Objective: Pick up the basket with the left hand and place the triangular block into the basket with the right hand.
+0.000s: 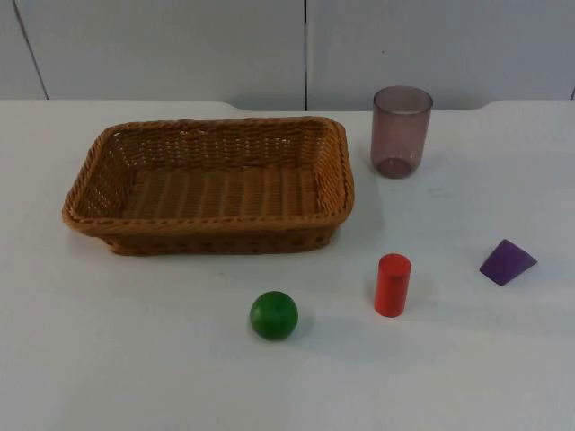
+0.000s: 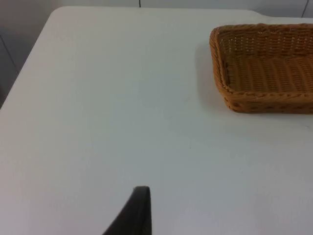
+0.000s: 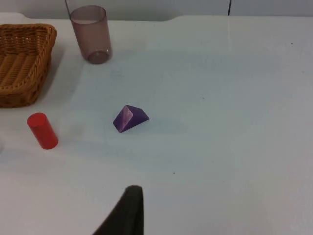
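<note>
The wicker basket (image 1: 211, 187) stood on the white tabletop (image 1: 135, 359), toward its left half and near the far edge, with nothing inside it. The purple triangular block (image 1: 508, 262) lay on the tabletop at the right, well apart from the basket. Between them, a red cylinder (image 1: 392, 285) stood upright, and a green ball (image 1: 273, 315) rested in front of the basket. A translucent purple-tinted cup (image 1: 401, 131) stood upright just beside the basket's far right corner.

My left gripper (image 2: 137, 210) hung above bare tabletop, apart from the basket's near corner (image 2: 264, 68); whether it was parted or closed, I could not tell. My right gripper (image 3: 127, 210) hung above the tabletop, near the triangular block (image 3: 130, 118) but not touching it; its state likewise could not be determined. The red cylinder (image 3: 42, 130) and cup (image 3: 90, 34) lay beyond.
</note>
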You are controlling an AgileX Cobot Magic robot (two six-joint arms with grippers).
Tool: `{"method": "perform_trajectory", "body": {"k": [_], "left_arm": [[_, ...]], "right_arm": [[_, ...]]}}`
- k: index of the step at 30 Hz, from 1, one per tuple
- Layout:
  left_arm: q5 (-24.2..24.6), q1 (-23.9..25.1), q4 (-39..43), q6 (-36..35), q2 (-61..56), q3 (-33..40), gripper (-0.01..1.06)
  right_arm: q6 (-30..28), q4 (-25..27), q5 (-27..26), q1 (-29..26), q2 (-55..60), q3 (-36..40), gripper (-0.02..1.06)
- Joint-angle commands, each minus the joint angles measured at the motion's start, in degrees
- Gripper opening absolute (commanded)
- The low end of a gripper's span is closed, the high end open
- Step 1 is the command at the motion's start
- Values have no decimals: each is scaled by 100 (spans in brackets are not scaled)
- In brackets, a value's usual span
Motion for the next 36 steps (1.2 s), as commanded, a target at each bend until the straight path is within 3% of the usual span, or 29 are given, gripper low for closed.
{"method": "perform_trajectory", "body": {"k": [1, 10, 14, 22, 28, 36], "left_arm": [[-68, -9, -41, -4, 87, 25, 105], [-81, -9, -8, -93, 566, 14, 105], [-309, -9, 46, -195, 927, -150, 105], [-1659, -9, 256, -195, 2690, -1244, 105], [-2039, -34, 34, -195, 3988, -2245, 105], [-2447, -34, -167, -195, 4937, -2935, 105]], "right_arm": [[14, -28, -40, 20, -15, 39, 105], [86, -52, -55, 20, -15, 18, 105], [217, -67, -158, 20, 278, -117, 105], [299, -67, -1221, 20, 2053, -984, 105], [299, -67, -2117, 20, 3320, -1792, 105], [299, -170, -2475, 20, 4465, -2630, 105]]}}
